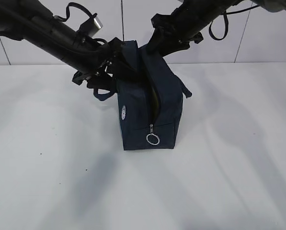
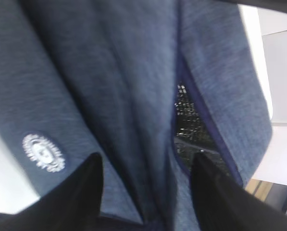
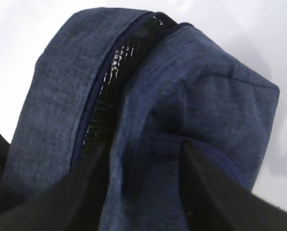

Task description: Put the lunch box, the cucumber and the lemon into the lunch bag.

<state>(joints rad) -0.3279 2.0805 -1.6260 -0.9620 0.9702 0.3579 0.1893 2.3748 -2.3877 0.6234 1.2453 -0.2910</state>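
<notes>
Standing upright on the white bench (image 1: 47, 182), the lunch bag (image 1: 145, 110) has its zipper partly undone. At the bag's top, the left hand (image 2: 145, 166) and right hand (image 3: 143, 159) both show spread fingers around the fabric.

We find no legible text; the round white logo (image 2: 43, 152) on the lunch bag (image 1: 147, 100) is too blurred to read.
</notes>
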